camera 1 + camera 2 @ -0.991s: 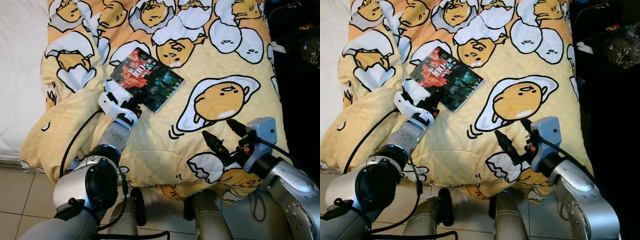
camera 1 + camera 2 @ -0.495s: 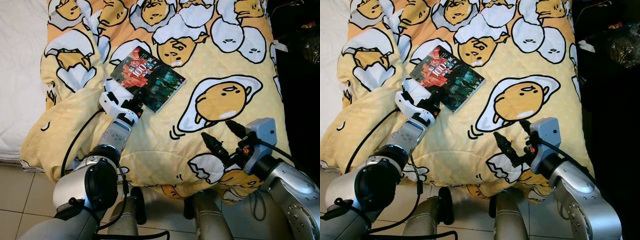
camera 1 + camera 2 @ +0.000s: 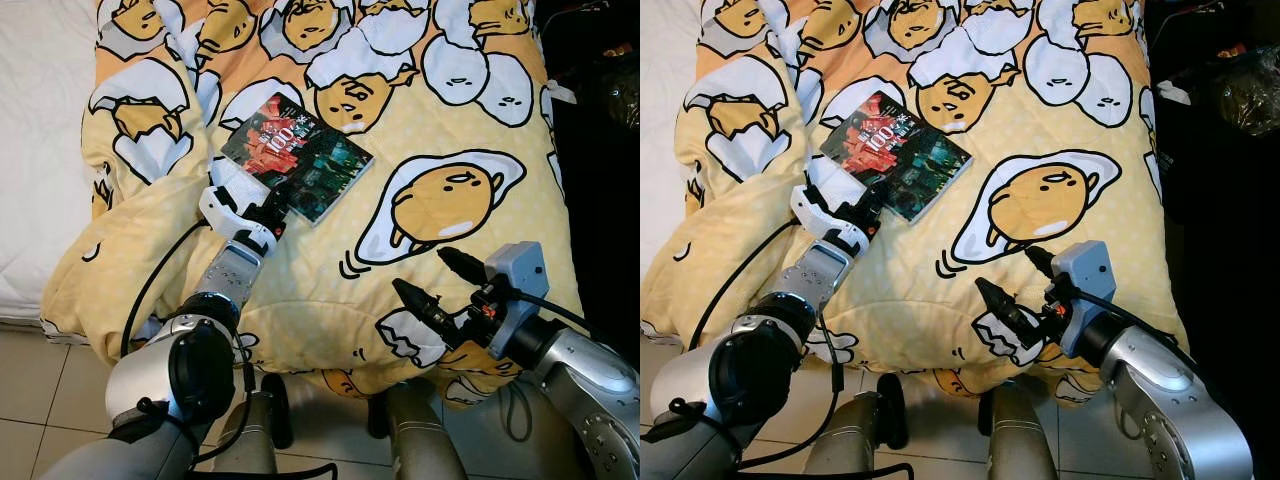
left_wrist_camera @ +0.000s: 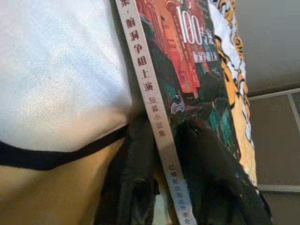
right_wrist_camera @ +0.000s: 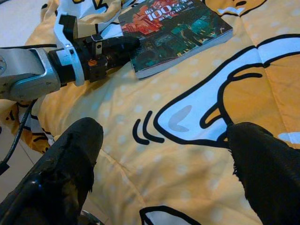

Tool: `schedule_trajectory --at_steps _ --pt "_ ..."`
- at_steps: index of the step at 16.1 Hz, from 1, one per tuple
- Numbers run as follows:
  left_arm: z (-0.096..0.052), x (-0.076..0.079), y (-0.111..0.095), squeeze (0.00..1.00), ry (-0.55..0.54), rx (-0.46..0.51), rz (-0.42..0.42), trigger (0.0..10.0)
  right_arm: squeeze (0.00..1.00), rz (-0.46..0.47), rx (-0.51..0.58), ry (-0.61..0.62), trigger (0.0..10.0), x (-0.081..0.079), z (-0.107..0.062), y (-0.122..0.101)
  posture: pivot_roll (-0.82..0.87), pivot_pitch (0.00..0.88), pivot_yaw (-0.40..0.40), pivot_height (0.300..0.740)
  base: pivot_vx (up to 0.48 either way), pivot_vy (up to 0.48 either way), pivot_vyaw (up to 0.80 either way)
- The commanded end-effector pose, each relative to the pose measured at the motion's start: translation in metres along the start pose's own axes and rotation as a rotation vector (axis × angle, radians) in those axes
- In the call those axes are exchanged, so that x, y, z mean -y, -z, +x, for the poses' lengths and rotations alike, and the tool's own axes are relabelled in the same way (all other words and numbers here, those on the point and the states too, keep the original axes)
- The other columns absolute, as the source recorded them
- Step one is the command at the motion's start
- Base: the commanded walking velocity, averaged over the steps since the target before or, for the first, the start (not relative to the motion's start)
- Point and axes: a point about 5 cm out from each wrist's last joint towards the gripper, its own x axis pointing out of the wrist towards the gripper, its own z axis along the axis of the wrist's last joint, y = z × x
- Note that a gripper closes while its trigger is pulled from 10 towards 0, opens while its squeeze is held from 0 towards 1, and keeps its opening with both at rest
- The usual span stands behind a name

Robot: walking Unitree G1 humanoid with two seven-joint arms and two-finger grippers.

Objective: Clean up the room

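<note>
A paperback book (image 3: 297, 158) with a red and green cover lies flat on the yellow egg-print duvet (image 3: 450, 120). My left gripper (image 3: 275, 208) is at the book's near corner. In the left wrist view its black fingers (image 4: 136, 178) sit on either side of the book's (image 4: 187, 70) spine edge, one on the cover and one underneath, shut on it. My right gripper (image 3: 420, 270) hovers open over the duvet near the bed's front edge, well to the right of the book. The right wrist view looks between its spread fingers (image 5: 70, 159) toward the book (image 5: 183, 28) and the left gripper (image 5: 124, 46).
Bare white mattress (image 3: 40, 150) lies left of the duvet. Tiled floor (image 3: 30, 400) runs along the bed's front edge. A dark area with a plastic bag (image 3: 620, 95) borders the bed on the right. A black cable (image 3: 150, 285) trails from my left wrist.
My right gripper has shifted a little left over the duvet. The left gripper stays at the book's corner, and the book has not moved.
</note>
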Motion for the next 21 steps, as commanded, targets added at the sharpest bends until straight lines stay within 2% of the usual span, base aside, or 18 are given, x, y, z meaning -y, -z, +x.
schedule_trajectory --at_steps 1,3,5,6,7,9,11,14,16,17,18,19,20,21 --pt "-0.008 -0.012 0.002 0.00 -0.018 -0.017 -0.001 0.0 0.00 0.005 -0.004 -0.015 10.0 -0.002 0.000 0.003 -0.20 0.376 0.073 0.740 0.000 0.000 0.00" --pt "-0.009 -0.012 0.000 0.00 0.014 -0.014 -0.005 0.0 0.00 0.002 -0.002 -0.014 10.0 -0.001 0.000 0.002 -0.20 0.374 0.073 0.740 0.000 0.000 0.00" --pt "-0.011 -0.007 -0.010 0.00 0.149 -0.053 0.062 0.0 0.00 -0.003 0.001 0.002 10.0 0.002 0.000 0.003 -0.19 0.372 0.071 0.740 0.000 0.000 0.00" --pt "-0.011 -0.007 -0.010 0.00 0.149 -0.053 0.062 0.0 0.00 -0.003 0.001 0.002 10.0 0.002 0.000 0.003 -0.19 0.372 0.071 0.740 0.000 0.000 0.00" --pt "-0.013 -0.006 -0.020 0.00 0.200 -0.054 0.090 0.0 0.00 -0.006 0.004 0.011 10.0 0.004 0.002 0.003 -0.18 0.366 0.069 0.740 0.000 0.000 0.00" --pt "-0.016 -0.006 -0.026 0.00 0.230 -0.058 0.120 0.0 0.00 -0.007 0.007 0.013 10.0 0.004 0.003 0.003 -0.18 0.365 0.069 0.740 0.000 0.000 0.00" --pt "-0.018 -0.003 -0.039 0.00 0.314 -0.074 0.142 0.0 0.00 -0.010 0.011 0.016 10.0 0.005 0.004 0.003 -0.18 0.357 0.067 0.740 0.000 0.000 0.00" --pt "-0.025 -0.001 -0.050 0.00 0.413 -0.137 0.226 0.0 0.00 0.021 0.053 0.046 10.0 0.010 0.004 0.000 -0.16 0.332 0.073 0.740 0.000 0.000 0.00" --pt "-0.033 0.002 -0.066 0.00 0.488 -0.168 0.339 0.0 0.00 0.059 0.099 0.063 10.0 0.016 0.008 -0.004 -0.12 0.263 0.084 0.740 0.000 0.000 0.00" --pt "-0.034 0.003 -0.071 0.00 0.504 -0.170 0.361 0.0 0.00 0.066 0.109 0.065 10.0 0.017 0.010 -0.004 -0.11 0.255 0.084 0.740 0.000 0.000 0.00" --pt "-0.036 0.015 -0.087 0.00 0.568 -0.151 0.426 0.0 0.00 0.100 0.155 0.070 10.0 0.021 0.017 -0.006 -0.07 0.188 0.079 0.740 0.000 0.000 0.00" --pt "-0.038 0.024 -0.096 0.00 0.607 -0.136 0.454 0.0 0.00 0.116 0.179 0.073 10.0 0.024 0.022 -0.007 -0.05 0.151 0.073 0.740 0.000 0.000 0.00" --pt "-0.039 0.029 -0.101 0.00 0.631 -0.128 0.470 0.0 0.00 0.127 0.193 0.073 10.0 0.025 0.026 -0.007 -0.05 0.151 0.073 0.740 0.000 0.000 0.00" --pt "-0.041 0.033 -0.104 0.00 0.653 -0.124 0.485 0.0 0.00 0.135 0.205 0.069 10.0 0.025 0.030 -0.006 -0.03 0.106 0.068 0.740 0.000 0.000 0.00"
